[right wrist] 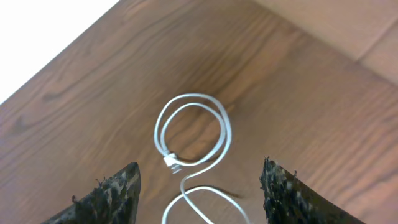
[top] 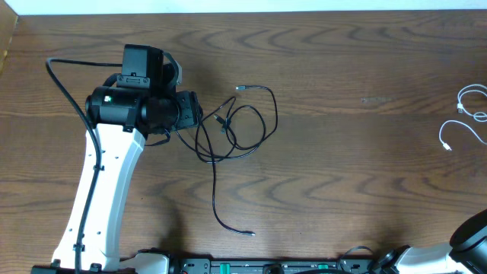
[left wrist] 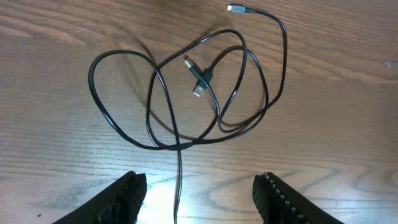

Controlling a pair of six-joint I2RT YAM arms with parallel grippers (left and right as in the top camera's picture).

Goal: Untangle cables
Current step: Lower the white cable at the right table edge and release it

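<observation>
Left wrist: left claw (left wrist: pixel 199 180) spread, black cable (left wrist: pixel 200 76) ahead | right claw (right wrist: pixel 200 167) spread, white cable (right wrist: pixel 171 163) ahead, apparently untouched

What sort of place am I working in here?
Probably a robotics lab workbench: a wood-grain table, a white-and-black robot arm at its edge, and just tangled black cables and a coiled white cable laid out.

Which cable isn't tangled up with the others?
The white cable, coiled alone near the right edge of the table. The black cables cross each other in a pile mid-table.
</observation>
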